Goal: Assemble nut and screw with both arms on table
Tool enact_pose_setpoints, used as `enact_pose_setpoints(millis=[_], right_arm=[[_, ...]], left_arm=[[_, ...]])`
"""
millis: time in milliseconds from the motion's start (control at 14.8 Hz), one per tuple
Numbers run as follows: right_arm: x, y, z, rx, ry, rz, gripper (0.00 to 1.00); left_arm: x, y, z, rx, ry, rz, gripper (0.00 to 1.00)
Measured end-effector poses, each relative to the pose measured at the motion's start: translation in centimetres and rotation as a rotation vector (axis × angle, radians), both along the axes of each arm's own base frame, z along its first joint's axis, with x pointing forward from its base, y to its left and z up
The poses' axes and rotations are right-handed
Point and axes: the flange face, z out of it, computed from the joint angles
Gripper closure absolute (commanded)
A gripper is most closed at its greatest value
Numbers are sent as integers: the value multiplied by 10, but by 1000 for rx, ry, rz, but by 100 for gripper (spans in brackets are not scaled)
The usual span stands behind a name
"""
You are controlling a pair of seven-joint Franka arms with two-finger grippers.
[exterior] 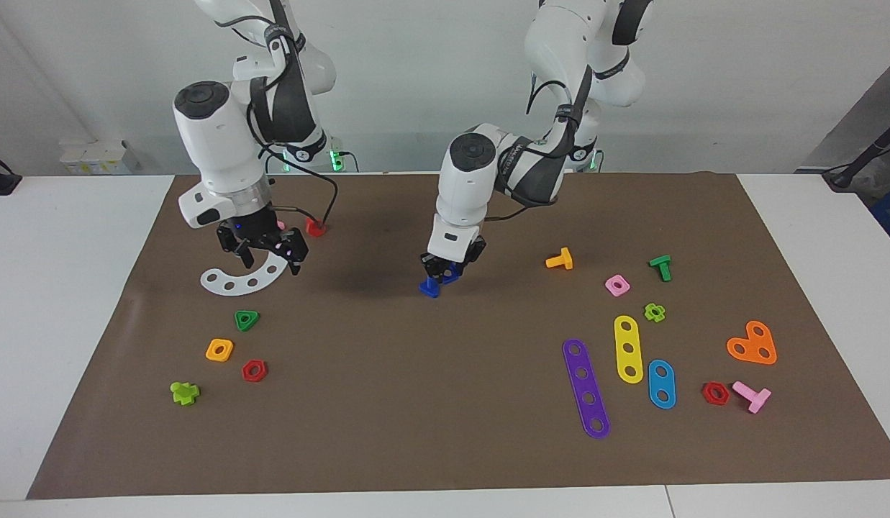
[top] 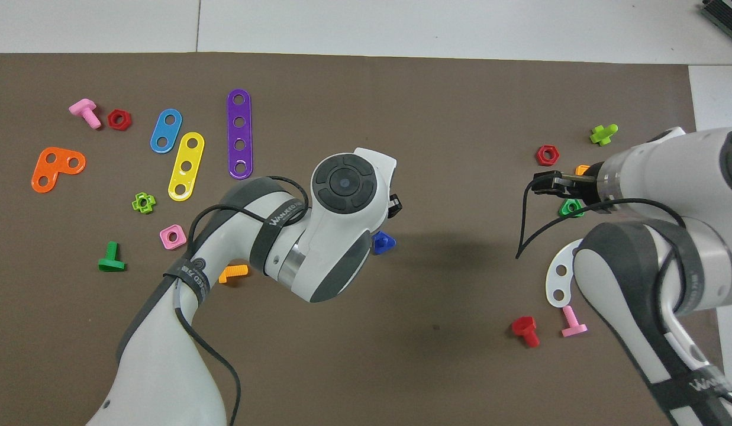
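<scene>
My left gripper [exterior: 445,272], low over the middle of the brown mat [exterior: 445,403], has its fingers closed around a dark blue piece, seemingly the screw [exterior: 452,272]; a second dark blue piece, seemingly the nut [exterior: 430,288], is just below it (which piece is which I cannot tell for certain). The band on my left arm [top: 271,236] reads "WANKEED", as far as it is legible. My right gripper [exterior: 266,248] hovers with fingers spread and empty above the green triangular nut [exterior: 247,320] and the orange nut; farther out lies a red hexagonal nut [exterior: 255,370].
</scene>
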Motion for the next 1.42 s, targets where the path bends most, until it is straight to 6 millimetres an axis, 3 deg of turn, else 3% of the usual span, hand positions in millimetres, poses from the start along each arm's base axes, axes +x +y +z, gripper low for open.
enact_pose_setpoints(millis=[202, 472, 810, 1080, 1417], right_arm=[[2, -11, 44, -4, 11, 9, 0], [-1, -10, 105, -5, 21, 10, 0], [-12, -9, 158, -8, 45, 27, 0], [-13, -8, 160, -13, 65, 73, 0], [-14, -5, 153, -14, 103, 79, 0]], left_arm=[[-12, -16, -10, -16, 22, -9, 100], [-27, -27, -24, -4, 38, -30, 100], [-40, -34, -39, -5, 34, -41, 100], [-48, -36, -52, -9, 26, -40, 100], [-41, -33, -44, -8, 24, -31, 100]])
